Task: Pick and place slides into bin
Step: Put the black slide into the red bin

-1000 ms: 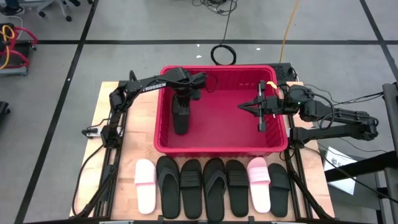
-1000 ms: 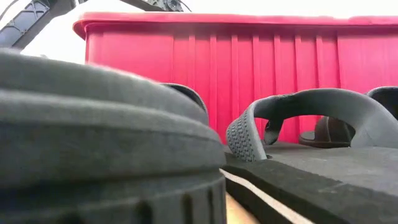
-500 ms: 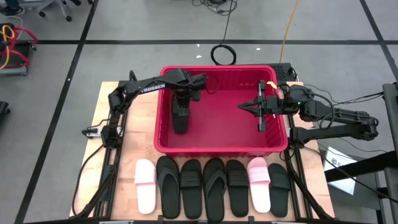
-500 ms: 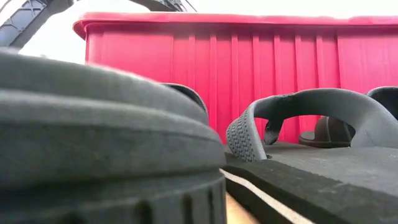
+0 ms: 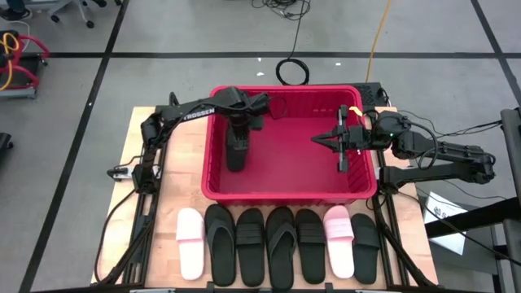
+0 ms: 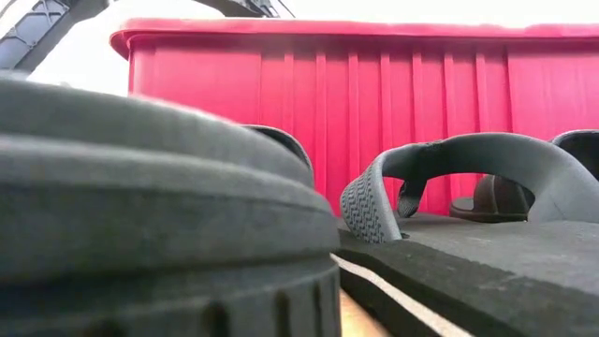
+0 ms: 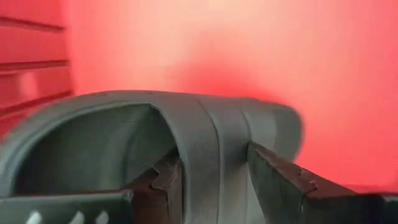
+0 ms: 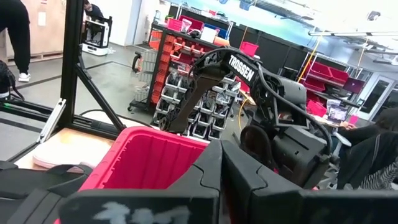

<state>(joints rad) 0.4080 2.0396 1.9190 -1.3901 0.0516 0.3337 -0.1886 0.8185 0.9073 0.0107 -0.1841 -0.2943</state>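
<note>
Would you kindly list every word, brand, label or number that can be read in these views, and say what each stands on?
"TROSSEN" on the left arm, white letters along its dark link; it shows again in the right wrist view.
White marks on a dark part at the near edge of the right wrist view: too blurred to read.
A white sheet beside the table: print too small to read.

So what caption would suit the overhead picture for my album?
Left gripper holds a black slide inside the red bin, right gripper waits shut, seven slides lined up in front.
</note>
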